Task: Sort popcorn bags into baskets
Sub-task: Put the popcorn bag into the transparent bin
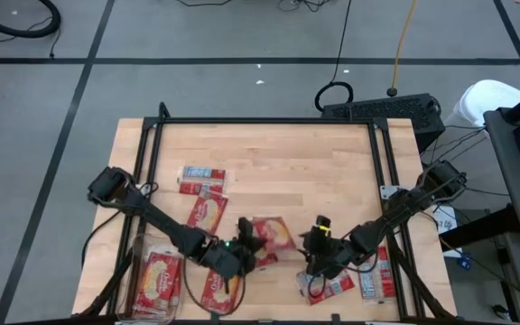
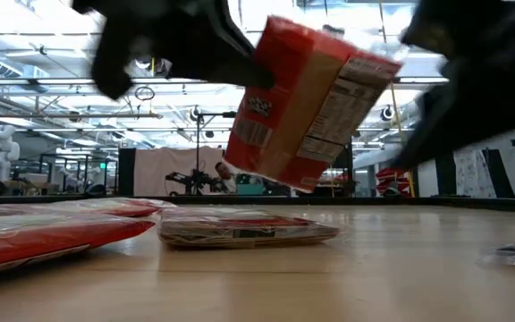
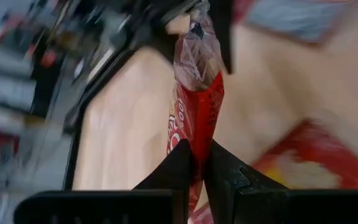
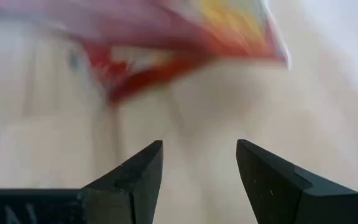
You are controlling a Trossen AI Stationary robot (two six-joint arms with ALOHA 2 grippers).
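Near the table's 6 o'clock edge, the left gripper [image 1: 245,236] is clamped narrow on the edge of one flat, glossy red popcorn bag [image 1: 272,233], held clear of the pale wood-grain table [image 1: 287,162]. The right gripper [image 1: 318,248], at 5 o'clock, holds nothing; its dark tapered fingers [image 4: 138,171] stand apart. Around eight rectangular packets can be counted in the high view, though that number is uncertain. One clear plastic bin [image 1: 157,282] with rounded corners sits at 7 o'clock, containing at least two overlapping packets.
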